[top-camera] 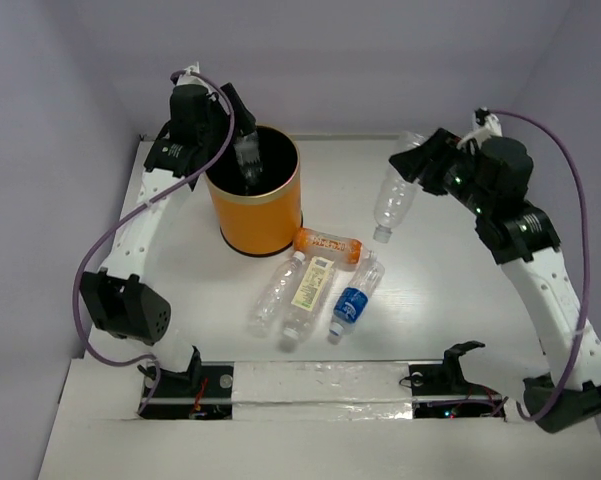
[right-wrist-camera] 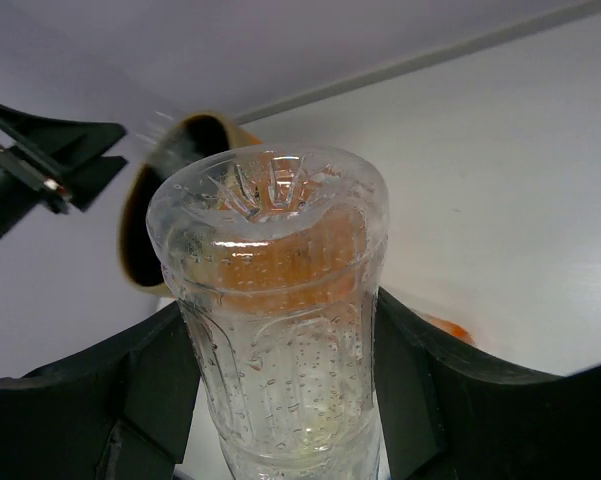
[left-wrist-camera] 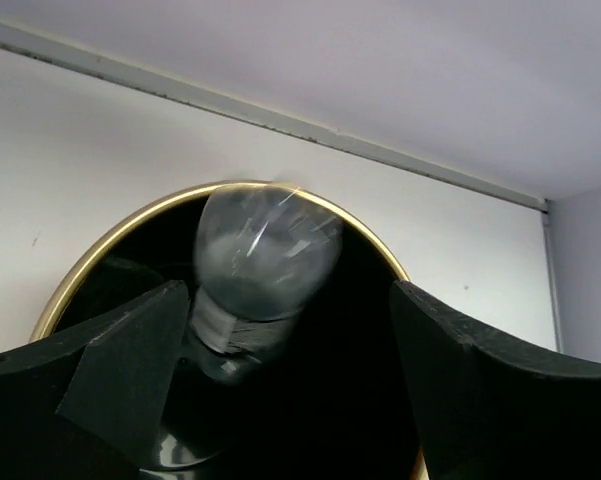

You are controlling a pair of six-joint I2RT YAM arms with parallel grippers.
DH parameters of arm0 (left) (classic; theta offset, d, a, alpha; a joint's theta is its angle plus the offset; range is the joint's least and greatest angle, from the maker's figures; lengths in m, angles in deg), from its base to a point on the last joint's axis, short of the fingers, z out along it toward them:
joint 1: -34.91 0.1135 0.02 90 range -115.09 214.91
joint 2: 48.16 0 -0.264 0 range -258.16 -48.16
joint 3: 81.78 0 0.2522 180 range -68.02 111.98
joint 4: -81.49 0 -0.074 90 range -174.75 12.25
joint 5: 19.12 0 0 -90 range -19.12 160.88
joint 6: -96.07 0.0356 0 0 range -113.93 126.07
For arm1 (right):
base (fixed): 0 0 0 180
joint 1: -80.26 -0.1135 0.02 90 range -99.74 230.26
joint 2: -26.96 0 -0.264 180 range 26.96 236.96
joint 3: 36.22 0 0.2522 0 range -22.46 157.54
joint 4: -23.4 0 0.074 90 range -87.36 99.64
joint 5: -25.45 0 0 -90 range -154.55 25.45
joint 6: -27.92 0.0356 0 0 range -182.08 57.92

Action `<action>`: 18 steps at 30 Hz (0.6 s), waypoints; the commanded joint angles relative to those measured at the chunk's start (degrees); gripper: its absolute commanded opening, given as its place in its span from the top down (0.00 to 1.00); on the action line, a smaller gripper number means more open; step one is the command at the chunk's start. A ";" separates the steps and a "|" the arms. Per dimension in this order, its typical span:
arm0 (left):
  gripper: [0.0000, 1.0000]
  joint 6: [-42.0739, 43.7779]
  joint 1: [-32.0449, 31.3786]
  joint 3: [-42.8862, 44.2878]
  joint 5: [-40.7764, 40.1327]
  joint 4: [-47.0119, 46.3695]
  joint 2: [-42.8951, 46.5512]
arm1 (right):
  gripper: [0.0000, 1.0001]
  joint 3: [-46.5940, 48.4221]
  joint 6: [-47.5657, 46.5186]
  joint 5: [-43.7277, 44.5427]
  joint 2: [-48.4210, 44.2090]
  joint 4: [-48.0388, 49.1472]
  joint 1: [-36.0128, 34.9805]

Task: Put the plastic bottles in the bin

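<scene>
Ok so here's where I'm at: my left gripper (top-camera: 248, 166) is right over the mouth of the bin (top-camera: 270, 228), which stands at the back left of the tabletop (top-camera: 460, 290). Its fingers are spread wide. From the left wrist camera there's a blurry bottle (left-wrist-camera: 265, 265) between them, framed by the bin's gold rim and black inside. The right finger (left-wrist-camera: 480, 380) is well clear of it. It sits close against the other finger, and I honestly can't tell whether they touch. My right gripper (top-camera: 410, 168) is up in the air off to the right of the bin, clamped on a clear bottle (top-camera: 392, 200) with no label that I can see. It's got the fat end, and the cap hangs down and tilts toward the middle of the tabletop. The wrist camera there looks straight at the bottle's dimpled base, with a finger snug on each side. Four more bottles lie flat in front of the bin. An orange bottle (top-camera: 328, 243) is just beside the bin's base. Nearer to me are a plain bottle (top-camera: 270, 295), a yellow-label bottle (top-camera: 310, 288) and a blue-label bottle (top-camera: 354, 300), side by side, the last two with their caps pointing roughly my way. The orange one touches or nearly touches the top ends of the last two.
</scene>
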 commanded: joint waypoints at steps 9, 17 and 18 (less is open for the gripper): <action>0.36 -0.69 -2.59 -16.43 5.85 -2.92 24.75 | 0.36 28.96 1.50 1.22 28.51 13.77 -14.81; 0.63 -9.64 -8.83 -44.64 10.86 1.30 47.08 | 0.32 48.63 5.01 5.44 46.28 15.79 -17.72; 0.63 -10.78 -9.35 -46.93 11.30 1.65 48.49 | 0.31 50.41 5.28 6.05 48.03 15.36 -17.72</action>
